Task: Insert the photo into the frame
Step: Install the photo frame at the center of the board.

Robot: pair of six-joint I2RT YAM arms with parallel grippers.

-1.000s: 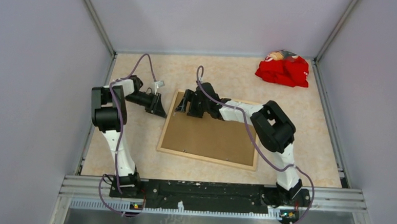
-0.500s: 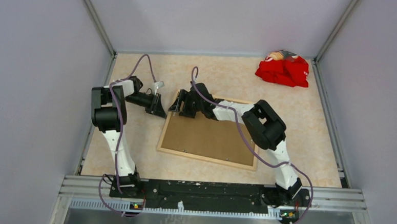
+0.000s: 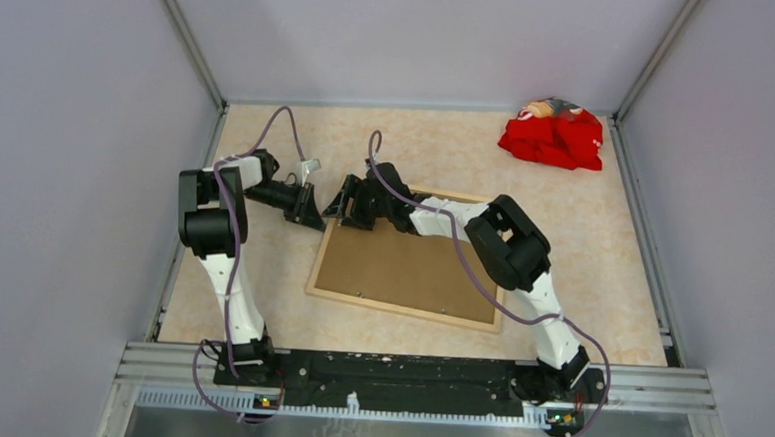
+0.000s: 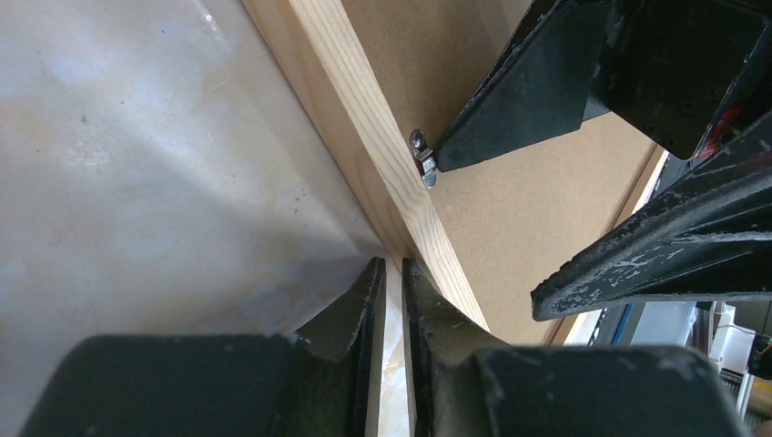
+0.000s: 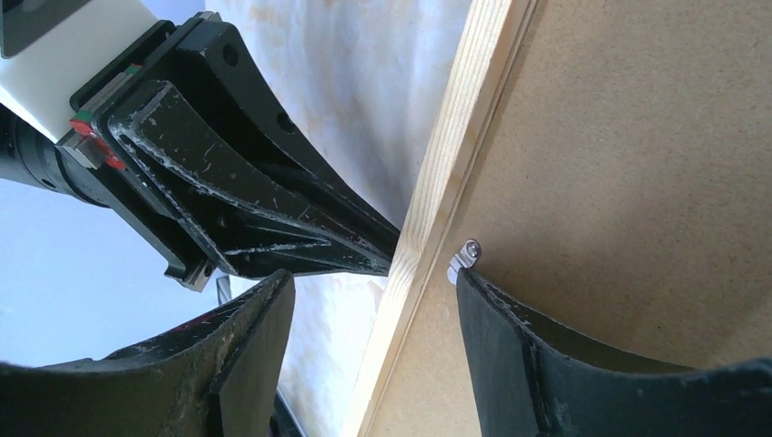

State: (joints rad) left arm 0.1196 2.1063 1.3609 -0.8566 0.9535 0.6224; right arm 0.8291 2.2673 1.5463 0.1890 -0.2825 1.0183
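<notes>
Surface (image 3: 582, 249), marbled beige, carries the frame (image 3: 404, 310), light wood, lying face-down at its middle with a brown backing board (image 3: 411, 270) seated in it; the photo is not in view. Left hand (image 3: 313, 219), fingers closed on nothing, has its tip at the frame's left rail, while the right hand (image 3: 343, 208), fingers apart, straddles that rail with one fingertip on the small metal clip (image 5: 462, 258). Step judged: swivelling the clip toward the rail to lock the board in, best done by nudging it sideways with the fingertip alone, the left hand bracing the rail so the frame cannot slide.
</notes>
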